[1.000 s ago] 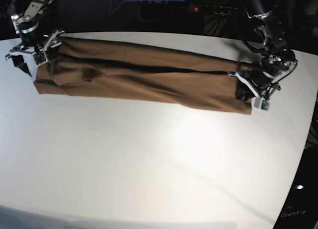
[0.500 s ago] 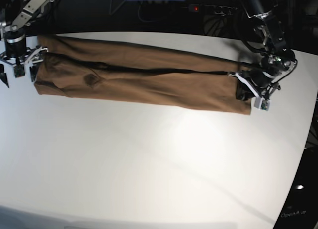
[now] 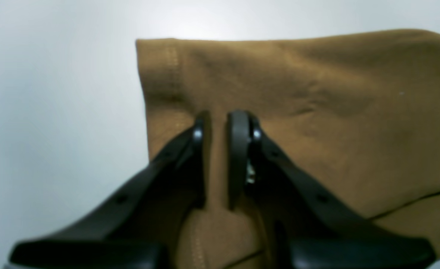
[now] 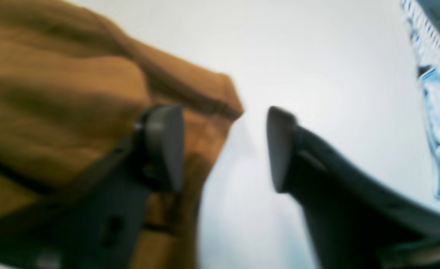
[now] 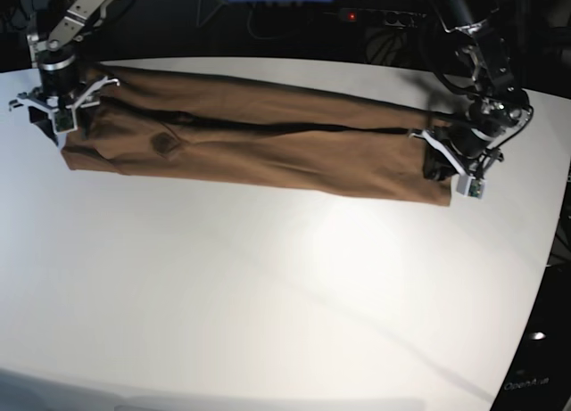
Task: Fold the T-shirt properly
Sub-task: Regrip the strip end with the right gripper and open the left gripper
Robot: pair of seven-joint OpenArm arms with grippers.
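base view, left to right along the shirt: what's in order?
right gripper at the shirt's left end → T-shirt, a long folded strip on the white table → left gripper shut on its right end.

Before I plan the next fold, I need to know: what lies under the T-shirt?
The T-shirt lies in a long band on the white table, which shows all around it. Its own lower layers hide the tabletop beneath, so anything flat under it cannot be seen.
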